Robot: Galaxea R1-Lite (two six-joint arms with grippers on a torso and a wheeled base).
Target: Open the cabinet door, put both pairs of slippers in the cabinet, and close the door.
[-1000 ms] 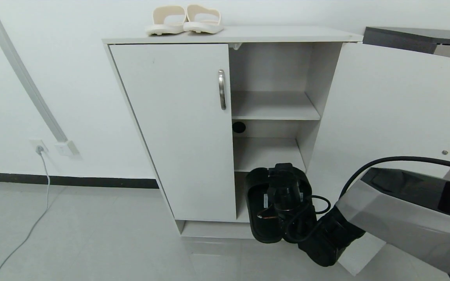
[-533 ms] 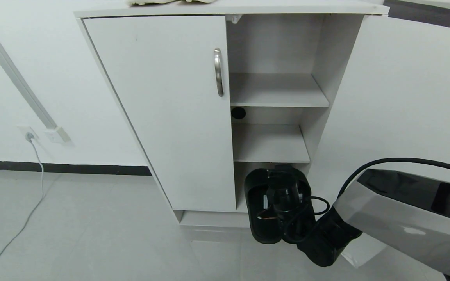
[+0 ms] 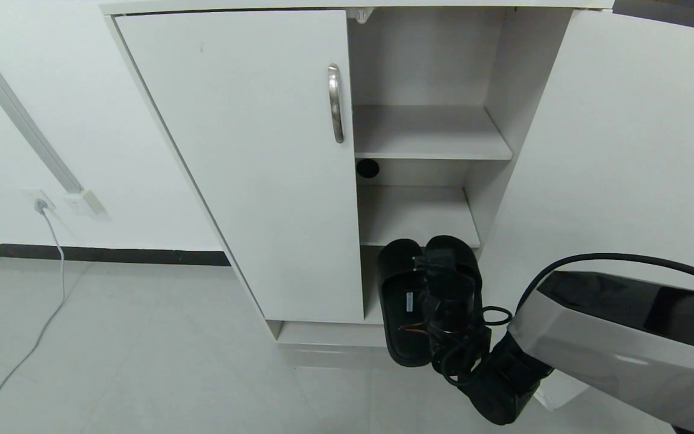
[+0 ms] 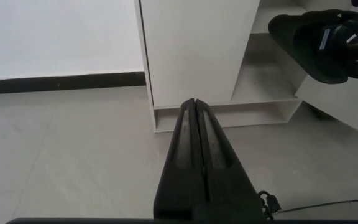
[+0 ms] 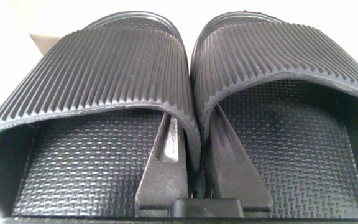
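Right claw [image 5: 194,146] pinches the inner walls of the black ribbed rubber slippers [image 3: 404,301] at the open white cabinet's [image 3: 250,150] bottom compartment, perhaps partly inside. Left claw [image 4: 194,106], pressed together, hangs over grey tiled floor [image 3: 142,361].

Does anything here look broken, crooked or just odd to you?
Nothing stands out. The black slippers sit side by side, pinched together by the right gripper in front of the open cabinet. Nothing looks spilled, bent or damaged.

cabinet [image 3: 419,54] top cropped, open door [image 3: 624,150] cropped at right, right hand [image 5: 194,168] fingertips hidden between black slippers [image 5: 117,81]
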